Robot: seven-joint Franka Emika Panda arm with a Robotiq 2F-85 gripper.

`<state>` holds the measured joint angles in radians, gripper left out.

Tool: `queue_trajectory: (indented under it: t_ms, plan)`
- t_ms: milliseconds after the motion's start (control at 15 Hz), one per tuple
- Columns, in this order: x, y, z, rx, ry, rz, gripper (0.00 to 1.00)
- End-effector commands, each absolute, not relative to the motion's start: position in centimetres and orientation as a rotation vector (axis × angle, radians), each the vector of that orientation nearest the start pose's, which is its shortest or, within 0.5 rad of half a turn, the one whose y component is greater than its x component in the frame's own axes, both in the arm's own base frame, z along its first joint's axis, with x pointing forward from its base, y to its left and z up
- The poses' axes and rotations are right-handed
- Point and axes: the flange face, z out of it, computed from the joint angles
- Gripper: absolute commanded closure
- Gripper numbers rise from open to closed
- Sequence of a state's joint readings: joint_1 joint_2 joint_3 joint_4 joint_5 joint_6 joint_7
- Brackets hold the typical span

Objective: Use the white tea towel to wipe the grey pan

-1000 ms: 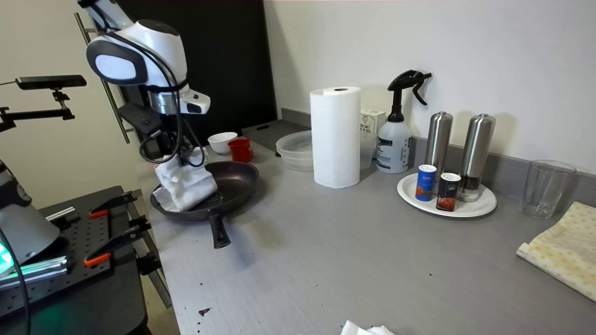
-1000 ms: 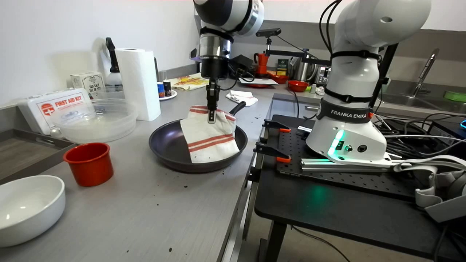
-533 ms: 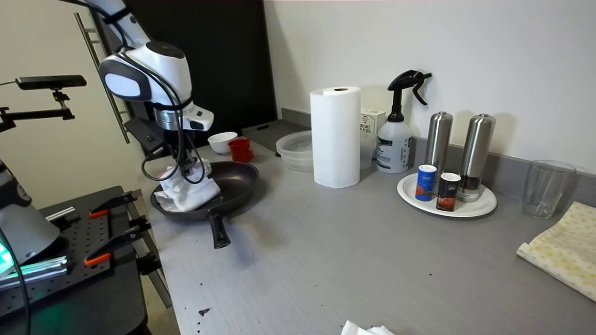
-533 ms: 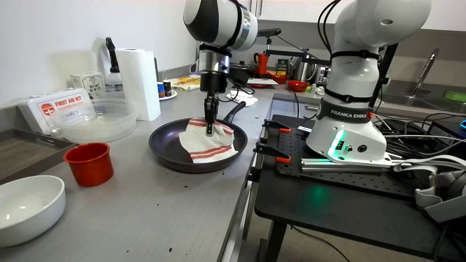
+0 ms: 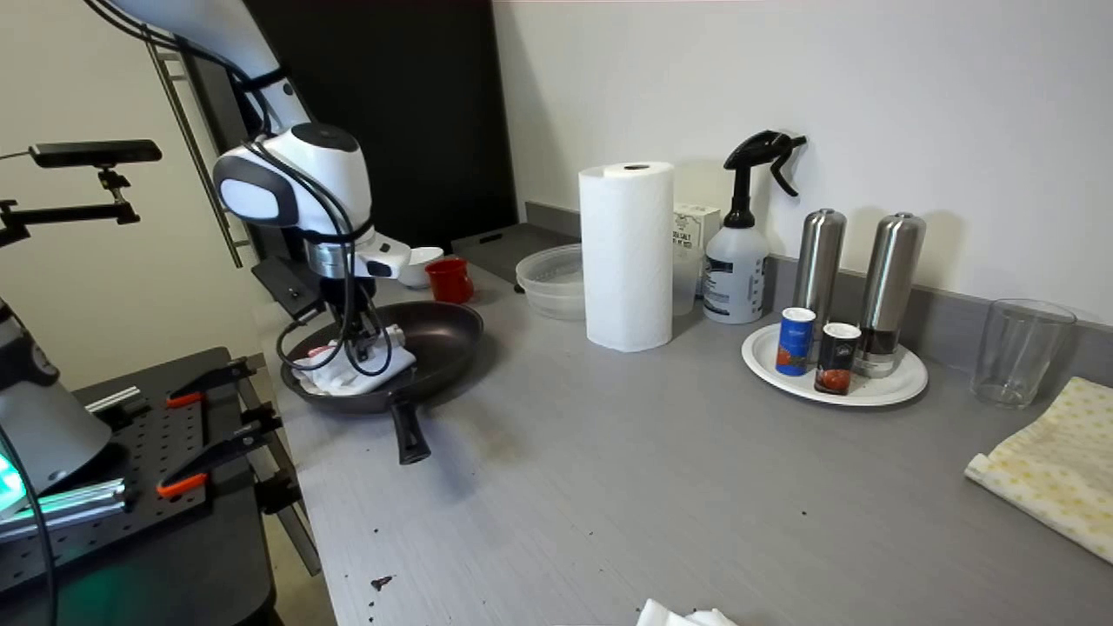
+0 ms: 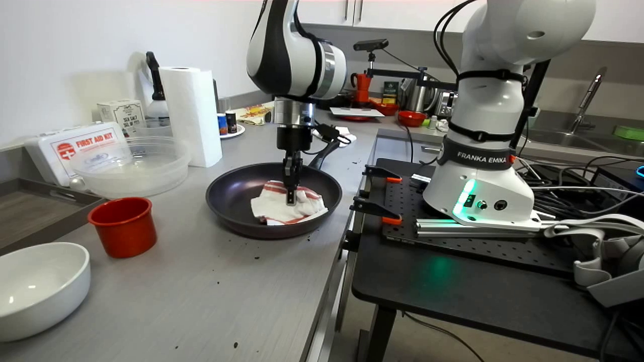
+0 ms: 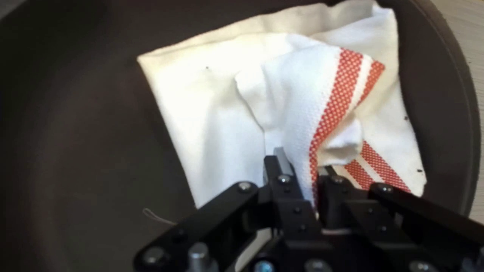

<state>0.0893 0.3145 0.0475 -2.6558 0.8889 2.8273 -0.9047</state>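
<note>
The white tea towel with red stripes (image 6: pixel 276 207) lies bunched on the floor of the dark grey pan (image 6: pixel 229 198). Both also show in an exterior view, the towel (image 5: pixel 352 376) at the near left part of the pan (image 5: pixel 448 335). My gripper (image 6: pixel 291 198) points straight down into the pan, shut on the towel. In the wrist view the fingers (image 7: pixel 302 166) pinch a striped fold of the towel (image 7: pixel 227 94); the rest spreads flat over the right part of the pan (image 7: pixel 94 151). The fingers are partly hidden by cables in an exterior view (image 5: pixel 356 343).
The pan handle (image 5: pixel 409 435) sticks out over the counter. A red cup (image 6: pixel 123 229), white bowl (image 6: pixel 43 291), plastic tub (image 6: pixel 133 171) and paper roll (image 5: pixel 626 261) stand nearby. A plate with shakers (image 5: pixel 835 396) stands farther along. Another white cloth (image 6: pixel 347 137) lies beyond the pan.
My gripper has moved down into the pan with the towel in it. The towel has sunk and bunched lower, covering less of the pan. The pan has not moved.
</note>
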Motion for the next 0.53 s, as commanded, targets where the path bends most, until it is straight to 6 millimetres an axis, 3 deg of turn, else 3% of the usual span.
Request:
queue_trajectory:
  t_ms: [0,467]
  plan:
    - [38.26,1.2,10.13,-2.913,-0.239,0.049,0.97]
    - [38.6,1.98,9.36,-2.86,-0.25,0.061,0.97]
